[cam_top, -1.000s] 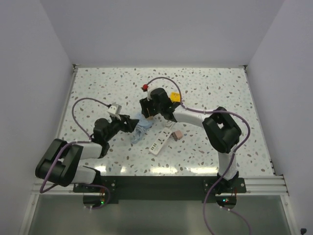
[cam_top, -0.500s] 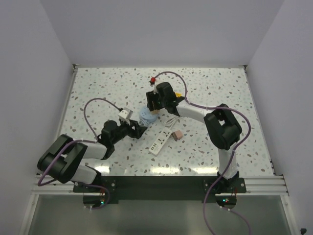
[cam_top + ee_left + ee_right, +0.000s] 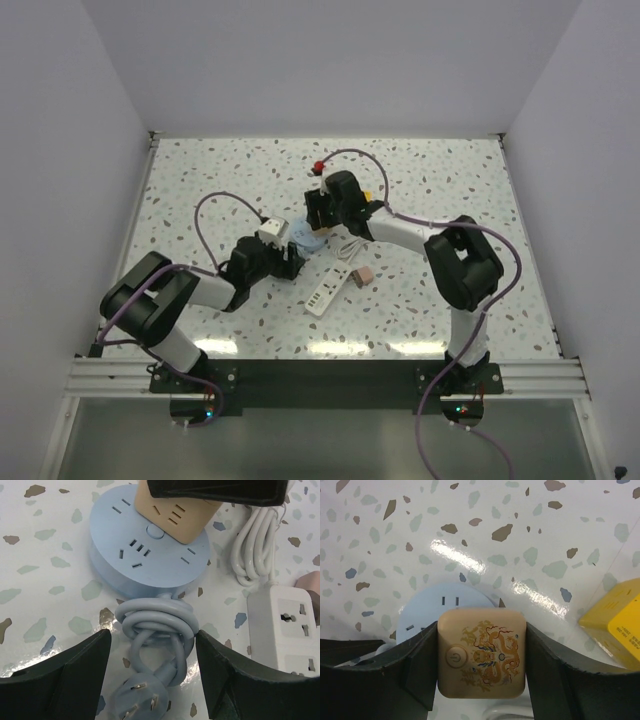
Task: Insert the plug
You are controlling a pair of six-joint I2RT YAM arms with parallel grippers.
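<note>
Plug [image 3: 364, 274], pink, lies on the table [image 3: 200, 180] just beside the white power strip [image 3: 328, 291], unheld. Right gripper [image 3: 318, 220] clamps a peach cube [image 3: 481, 652] over the round blue socket [image 3: 145, 555]. Left gripper [image 3: 150, 680] gapes astride a coiled blue cord [image 3: 155, 622].

Glossy speckled tabletop [image 3: 470, 530], with smooth matt plastic on the blue round socket [image 3: 115, 545] and peach cube [image 3: 481, 652].

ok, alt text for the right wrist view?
The right gripper clamps a peach cube with a gold dragon print, over a round pale-blue socket hub. A yellow cube sits at right on the speckled table.
</note>
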